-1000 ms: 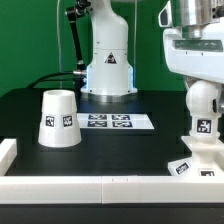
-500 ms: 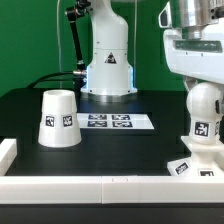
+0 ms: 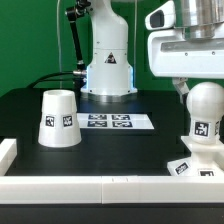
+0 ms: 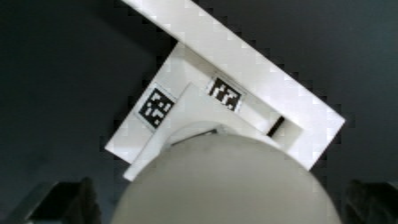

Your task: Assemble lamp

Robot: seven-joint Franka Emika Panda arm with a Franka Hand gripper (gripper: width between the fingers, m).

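The ball-headed bulb stands upright on the stepped square base at the exterior view's right, by the front wall. My gripper hangs just above the bulb's head, with one dark finger beside its top. In the wrist view the bulb fills the space between my two fingers, which stand apart from it on both sides, over the tagged base. The gripper is open and holds nothing. The cone shade stands alone at the exterior view's left.
The marker board lies in the middle of the black table. A white wall runs along the front edge, with a white block at its left end. The white robot pedestal stands behind.
My gripper has opened wider. The bulb stays upright on the base. The shade has not moved.
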